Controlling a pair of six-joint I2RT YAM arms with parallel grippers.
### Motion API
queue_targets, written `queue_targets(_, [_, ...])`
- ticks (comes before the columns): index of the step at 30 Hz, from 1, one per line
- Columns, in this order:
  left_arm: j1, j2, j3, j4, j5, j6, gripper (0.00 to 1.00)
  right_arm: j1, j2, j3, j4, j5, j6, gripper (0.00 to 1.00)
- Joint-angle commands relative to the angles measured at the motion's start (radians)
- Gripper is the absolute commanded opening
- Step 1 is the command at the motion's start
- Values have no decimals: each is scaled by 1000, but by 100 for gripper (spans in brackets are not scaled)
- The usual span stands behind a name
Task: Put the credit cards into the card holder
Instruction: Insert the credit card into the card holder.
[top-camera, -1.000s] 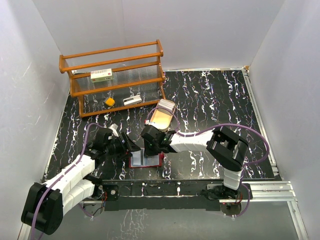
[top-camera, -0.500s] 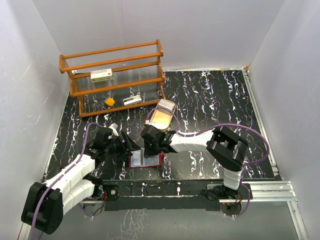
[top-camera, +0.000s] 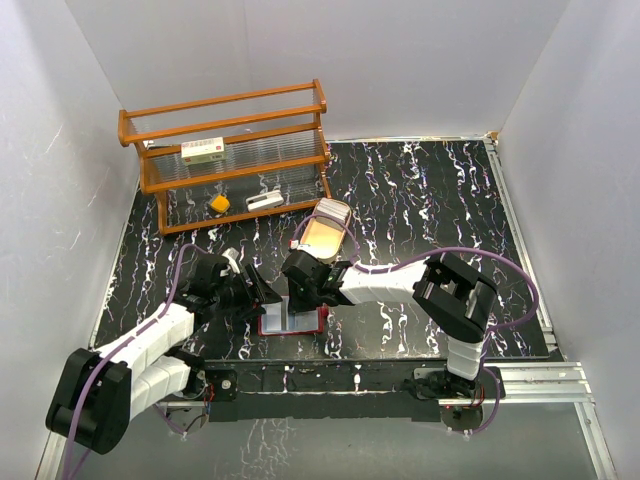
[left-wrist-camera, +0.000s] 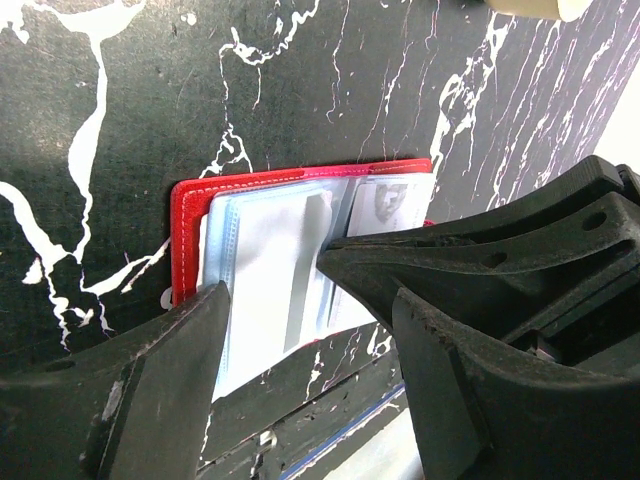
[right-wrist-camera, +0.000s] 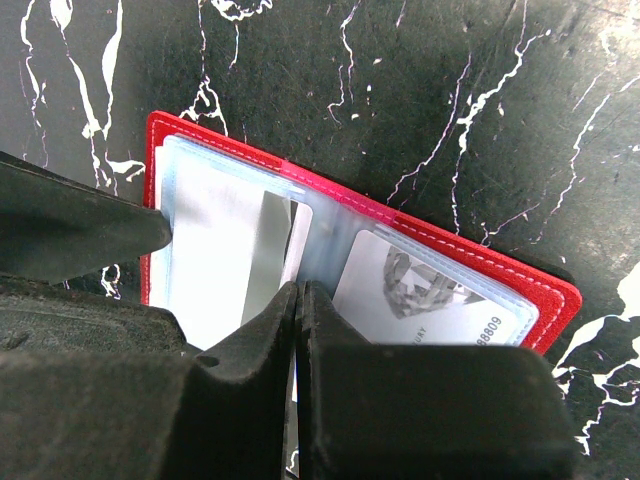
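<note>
The card holder (top-camera: 292, 321) lies open near the table's front edge, red with pale inner pockets (left-wrist-camera: 270, 250). One of the credit cards (right-wrist-camera: 440, 295), pale with a grey picture, sits in its right pocket. My right gripper (right-wrist-camera: 299, 290) is shut, its tips at the edge of another card (right-wrist-camera: 301, 236) that lies flat on the left page near the middle fold. My left gripper (left-wrist-camera: 310, 295) is open and straddles the holder. Its left fingertip (right-wrist-camera: 150, 232) rests on the holder's left page. In the top view the two grippers (top-camera: 262, 292) (top-camera: 300, 295) meet over the holder.
A wooden rack (top-camera: 235, 160) at the back left holds a white red-labelled box (top-camera: 203, 151), a yellow thing (top-camera: 219, 204) and a small white thing (top-camera: 264, 201). A tan oval tray (top-camera: 325, 232) lies just behind the right gripper. The table's front rail (top-camera: 330, 375) runs just below the holder.
The left arm has shifted slightly. Both grippers and the card holder stay where they were.
</note>
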Motion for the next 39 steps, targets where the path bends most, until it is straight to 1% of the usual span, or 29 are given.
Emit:
queue_targets(1, [3,12,-3,-24,-15,35,65,12,46,-20,-13,39,-12,0])
queue_targets(22, [4,5,28,-77,-35,61,66,12,49,-12,-18,39,-13,0])
queue_targets(29, [3,14,20,-51,-19,52,66,13,46,-15,-15,40,-12,0])
queue_targets(35, [4,11,-2,18,33,21,66,13,48,-15,-13,38,-14,0])
queue_targets(39, [4,-5,-5,35,60,0,66,13,50,-15,-14,39,-17,0])
